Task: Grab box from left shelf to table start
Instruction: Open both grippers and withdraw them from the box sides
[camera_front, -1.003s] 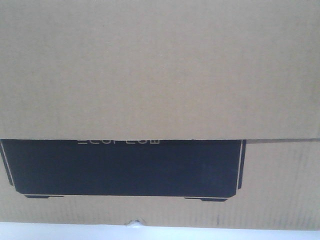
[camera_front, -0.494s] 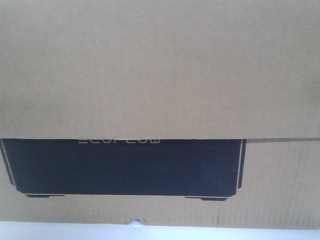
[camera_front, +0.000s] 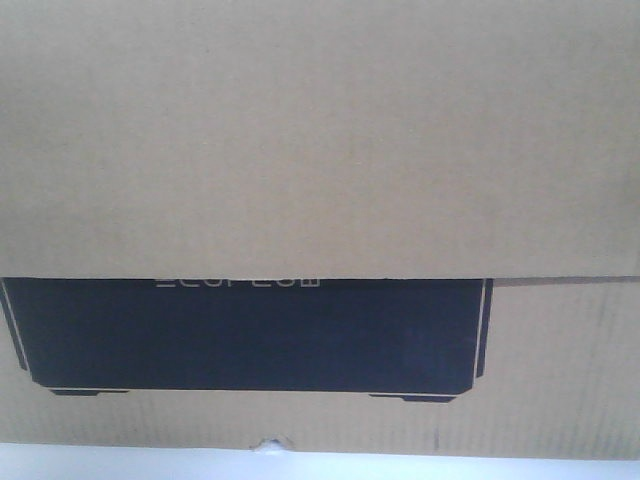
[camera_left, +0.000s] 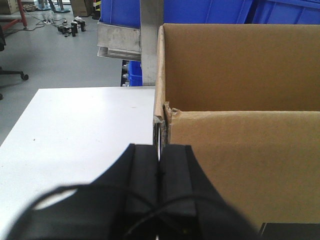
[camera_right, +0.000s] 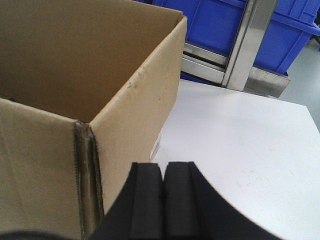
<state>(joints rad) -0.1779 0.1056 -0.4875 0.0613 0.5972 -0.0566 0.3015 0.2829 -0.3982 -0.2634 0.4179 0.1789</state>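
The brown cardboard box (camera_front: 320, 150) fills the front view, its black printed panel (camera_front: 250, 335) low on the near face. It stands open-topped on the white table (camera_front: 320, 468). In the left wrist view my left gripper (camera_left: 160, 146) is shut with nothing between its pads, right at the torn near-left corner of the box (camera_left: 240, 160). Seen from the right wrist, my right gripper (camera_right: 163, 164) is also shut and empty, close beside the right wall of the box (camera_right: 60, 75). The left shelf (camera_left: 117, 37) stands just behind the box.
Bare white table (camera_left: 85, 130) stretches left of the box, and more of the table (camera_right: 240, 150) lies to its right. Blue bins (camera_left: 210, 11) sit on the rack behind a steel post (camera_right: 245, 45). Grey floor with cables and equipment (camera_left: 50, 55) lies beyond the table's far-left edge.
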